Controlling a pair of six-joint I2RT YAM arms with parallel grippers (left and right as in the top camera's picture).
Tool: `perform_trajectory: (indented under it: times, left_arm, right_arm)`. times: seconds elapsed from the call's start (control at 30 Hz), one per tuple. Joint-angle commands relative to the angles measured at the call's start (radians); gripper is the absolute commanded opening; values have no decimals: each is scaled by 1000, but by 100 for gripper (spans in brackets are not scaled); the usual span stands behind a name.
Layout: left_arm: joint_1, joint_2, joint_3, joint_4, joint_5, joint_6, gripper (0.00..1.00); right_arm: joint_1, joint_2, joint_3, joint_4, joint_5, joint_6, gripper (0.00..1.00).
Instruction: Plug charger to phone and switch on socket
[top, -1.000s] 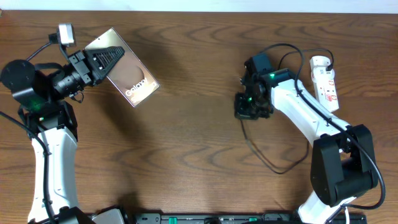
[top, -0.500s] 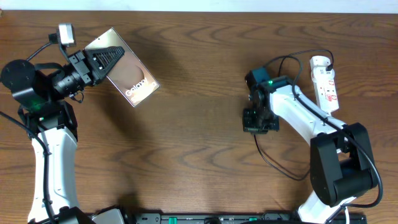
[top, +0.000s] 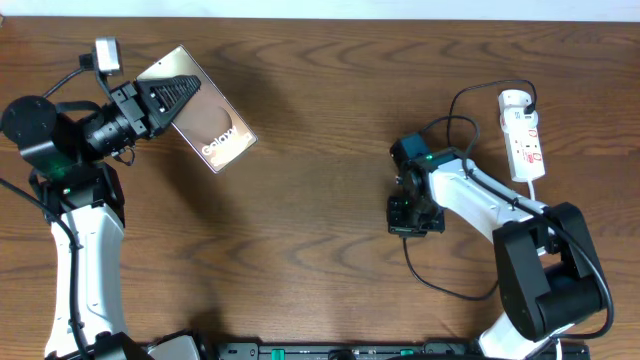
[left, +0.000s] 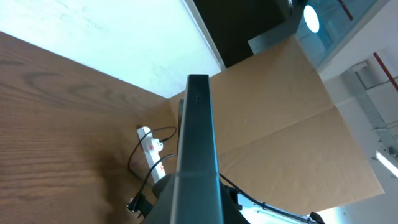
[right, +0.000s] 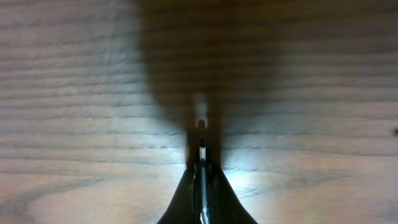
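Note:
The bronze-brown phone (top: 212, 128) with white "Galaxy" lettering is held up at the far left, my left gripper (top: 178, 95) shut on its upper edge. In the left wrist view the phone (left: 198, 143) shows edge-on as a dark bar. The white socket (top: 523, 135) lies at the far right, also visible small in the left wrist view (left: 151, 146). The thin black charger (top: 440, 283) loops from the socket across the table to my right gripper (top: 414, 208). That gripper (right: 201, 169) points down over bare wood, shut on the charger's metal connector tip (right: 201, 138).
The wooden table (top: 310, 230) runs between the two arms. A second loop of black cable (top: 455, 100) lies beside the socket. Brown cardboard (left: 292, 118) and a white wall stand beyond the table's far side.
My right gripper has moved toward the table's front edge, away from the socket, carrying the connector tip; the cable loop lies ahead of it. The left arm and phone have not moved.

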Motion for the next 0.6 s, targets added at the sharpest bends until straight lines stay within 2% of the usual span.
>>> perform_trajectory:
  times: [0.0, 0.23, 0.43, 0.57]
  left_arm:
    - [3, -3, 12, 13, 14, -13, 7]
    - [3, -3, 12, 13, 25, -13, 7]
    - [4, -3, 12, 13, 26, -13, 7]
    - [4, -3, 12, 13, 26, -13, 7]
  right_arm:
    - [20, 39, -49, 19, -23, 24, 1]
    - [16, 38, -43, 42, -32, 31, 1]
    - [-22, 32, 117, 43, -299, -134, 1]
    - [-30, 32, 238, 40, -593, -332, 1]
